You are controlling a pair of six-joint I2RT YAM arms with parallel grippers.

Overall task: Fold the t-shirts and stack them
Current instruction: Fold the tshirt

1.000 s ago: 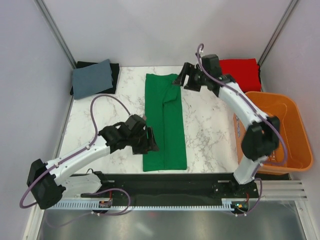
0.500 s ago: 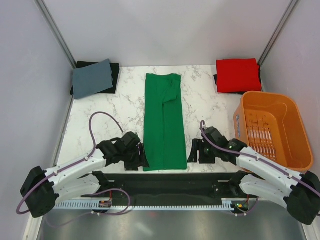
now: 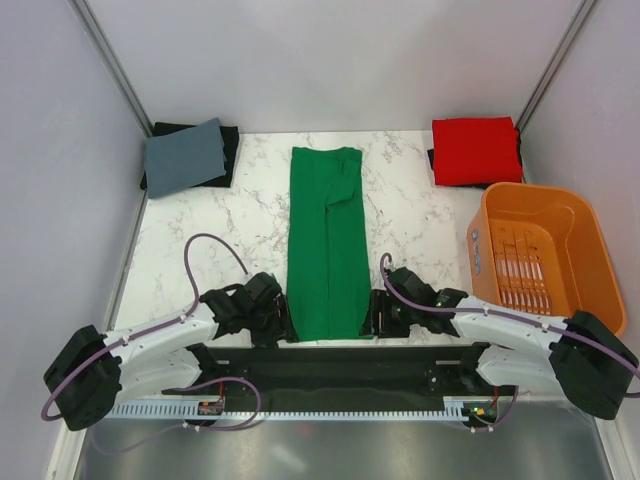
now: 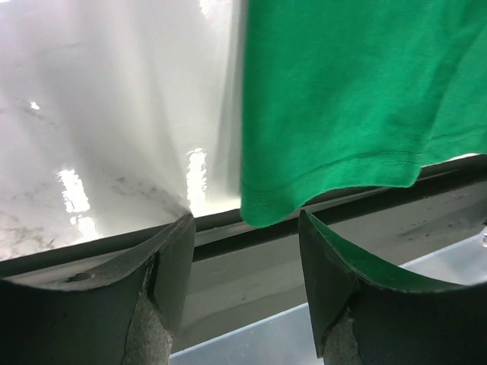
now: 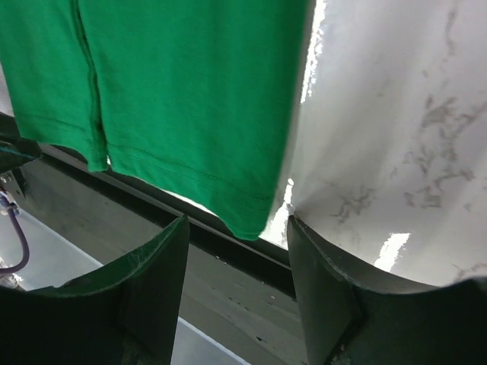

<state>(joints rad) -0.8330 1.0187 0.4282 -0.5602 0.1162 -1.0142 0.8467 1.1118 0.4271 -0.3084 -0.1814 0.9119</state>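
A bright green t-shirt (image 3: 326,245), folded into a long narrow strip, lies down the middle of the marble table. Its near hem reaches the table's front edge. My left gripper (image 3: 283,320) sits low at the near-left corner of that hem, open. In the left wrist view the green corner (image 4: 335,114) lies just ahead of the left gripper (image 4: 247,228). At the near-right corner my right gripper (image 3: 373,314) is open too. The right wrist view shows the green hem (image 5: 183,99) just beyond the right gripper (image 5: 237,232). The red t-shirt (image 3: 476,150) lies folded at the back right.
A grey folded cloth (image 3: 185,155) on a black one lies at the back left. The orange slatted basket (image 3: 480,262) stands at the right edge. A black rail (image 3: 330,362) runs along the table's near edge, right under both grippers.
My right arm swung from the shirt's far end down to its near-right corner, its jaws narrowing somewhat. The left gripper slid nearer, down to the near-left corner.
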